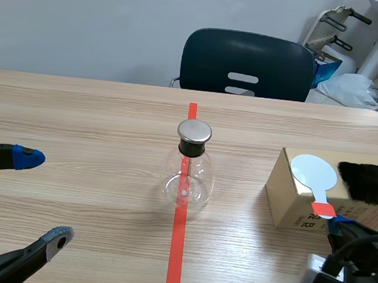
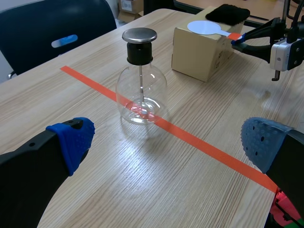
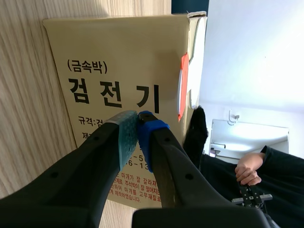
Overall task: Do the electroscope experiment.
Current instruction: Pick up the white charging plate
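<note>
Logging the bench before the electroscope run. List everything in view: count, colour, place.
flask: one, clear glass with a silver cap, mid-table on the tape line
box: one, tan cardboard, on the table on the right arm's side
paddle: one, white disc with a red tab on its white handle, lying on the box
fur pad: one, black, on the box beside the paddle
table: one, light wood
chair: one, dark, behind the table's far edge
bag: one, white, beyond the table beside the chair
person's hand: one, dark sleeve, past the box
left gripper: open, blue pads, over the table away from the flask
right gripper: shut, tips by the paddle's handle
</note>
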Controlling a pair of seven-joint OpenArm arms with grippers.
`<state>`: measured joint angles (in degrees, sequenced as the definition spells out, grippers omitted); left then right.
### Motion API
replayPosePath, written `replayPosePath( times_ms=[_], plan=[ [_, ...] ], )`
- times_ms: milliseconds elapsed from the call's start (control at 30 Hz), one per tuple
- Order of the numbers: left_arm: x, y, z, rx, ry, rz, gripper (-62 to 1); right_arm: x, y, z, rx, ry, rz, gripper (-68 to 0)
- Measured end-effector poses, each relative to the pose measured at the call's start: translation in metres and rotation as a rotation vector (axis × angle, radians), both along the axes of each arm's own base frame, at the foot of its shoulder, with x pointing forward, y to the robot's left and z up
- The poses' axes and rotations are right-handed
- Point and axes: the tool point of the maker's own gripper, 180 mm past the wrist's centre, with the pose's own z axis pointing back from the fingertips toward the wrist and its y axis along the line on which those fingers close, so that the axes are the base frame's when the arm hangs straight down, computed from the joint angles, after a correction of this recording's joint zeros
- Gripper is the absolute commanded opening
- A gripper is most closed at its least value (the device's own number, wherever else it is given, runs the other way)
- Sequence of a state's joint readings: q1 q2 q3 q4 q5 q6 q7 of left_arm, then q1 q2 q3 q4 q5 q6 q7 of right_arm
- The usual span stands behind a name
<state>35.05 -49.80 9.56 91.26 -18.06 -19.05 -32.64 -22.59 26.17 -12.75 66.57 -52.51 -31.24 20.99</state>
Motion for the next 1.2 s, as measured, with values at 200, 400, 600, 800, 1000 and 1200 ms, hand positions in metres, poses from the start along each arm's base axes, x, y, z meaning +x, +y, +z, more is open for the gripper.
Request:
replayPosePath(
  times_ms=[200,400,600,800,1000,1200],
  plan=[
    [0.0,0.0,0.0,0.0,0.0,0.0,1.4,0.0,0.0,0.0,0.0,0.0,0.0,-65.6],
    [0.0,0.0,0.0,0.0,0.0,0.0,1.4,0.0,0.0,0.002,-0.001,-0.014,0.0,-65.6],
    [0.0,0.0,0.0,0.0,0.0,0.0,1.4,-0.005,-0.003,0.013,-0.009,-0.085,-0.002,-65.6],
    [0.0,0.0,0.0,0.0,0.0,0.0,1.4,-0.014,-0.011,0.019,-0.015,-0.122,-0.016,-65.6],
    [0.0,0.0,0.0,0.0,0.0,0.0,1.4,-0.015,-0.03,0.022,-0.009,-0.111,-0.052,-65.6],
    [0.0,0.0,0.0,0.0,0.0,0.0,1.4,0.003,-0.045,0.064,0.021,-0.207,-0.087,-65.6]
  ],
)
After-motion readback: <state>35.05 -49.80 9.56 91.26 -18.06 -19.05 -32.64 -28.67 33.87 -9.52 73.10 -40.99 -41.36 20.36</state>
